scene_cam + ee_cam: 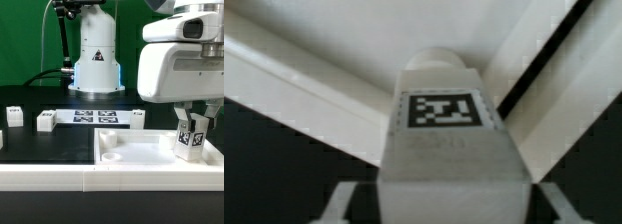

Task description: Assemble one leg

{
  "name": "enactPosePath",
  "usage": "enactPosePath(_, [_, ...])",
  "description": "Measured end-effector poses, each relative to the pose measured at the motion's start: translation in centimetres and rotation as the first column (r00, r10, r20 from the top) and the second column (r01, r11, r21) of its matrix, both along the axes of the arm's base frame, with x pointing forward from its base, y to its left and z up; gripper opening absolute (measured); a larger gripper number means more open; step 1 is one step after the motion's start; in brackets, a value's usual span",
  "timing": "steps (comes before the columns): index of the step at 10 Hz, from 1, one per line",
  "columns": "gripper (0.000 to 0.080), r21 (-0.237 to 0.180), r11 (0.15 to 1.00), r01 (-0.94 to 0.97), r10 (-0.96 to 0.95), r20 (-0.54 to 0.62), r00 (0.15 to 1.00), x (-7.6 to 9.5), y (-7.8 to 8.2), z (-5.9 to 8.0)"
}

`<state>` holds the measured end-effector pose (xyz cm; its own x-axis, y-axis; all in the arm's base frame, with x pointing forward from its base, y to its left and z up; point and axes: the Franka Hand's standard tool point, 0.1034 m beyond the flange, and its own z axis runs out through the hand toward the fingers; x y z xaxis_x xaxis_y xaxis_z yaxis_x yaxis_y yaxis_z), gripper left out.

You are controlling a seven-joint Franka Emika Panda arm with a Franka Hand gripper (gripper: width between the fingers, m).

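Observation:
My gripper [190, 122] is shut on a leg [188, 140], a small white oblong block with a black-and-white tag. It holds the leg upright over the right corner of the large white tray-like top [130, 148], just above or touching its floor. In the wrist view the leg [445, 140] fills the middle, with my gripper [441, 205] closed on its sides, and the top's raised rim [313, 95] runs behind it. Four more legs lie on the black table: one [46, 121] left of the marker board, one [13, 115] further left, one cut off at the far left edge of the exterior view, one [134, 118] at the board's right end.
The marker board [95, 116] lies flat behind the top. The robot's white base [96, 55] stands at the back with a cable on the table. A white front ledge [110, 180] borders the top. Green backdrop behind.

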<state>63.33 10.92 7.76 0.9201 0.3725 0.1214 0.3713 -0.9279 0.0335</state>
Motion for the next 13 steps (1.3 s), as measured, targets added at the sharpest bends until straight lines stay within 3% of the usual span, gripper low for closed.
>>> enactPosePath(4, [0.0294,0.081,0.910,0.406,-0.404,-0.034,0.914,0.05,-0.20,0.04])
enactPosePath(6, [0.0294,0.106,0.774,0.625,-0.621,-0.070,0.781,-0.18,0.48,-0.10])
enactPosePath(8, [0.0294,0.112,0.576,0.809,-0.805,-0.094,0.586,-0.40,0.34,-0.26])
enactPosePath(9, [0.0294,0.110,0.488,0.866,-0.861,-0.101,0.498,-0.44,0.28,-0.27])
enactPosePath(10, [0.0294,0.109,0.464,0.879,-0.875,-0.102,0.474,-0.44,0.24,-0.27])
enactPosePath(13, [0.0294,0.106,0.278,0.955,-0.949,-0.127,0.290,-0.54,0.16,-0.32])
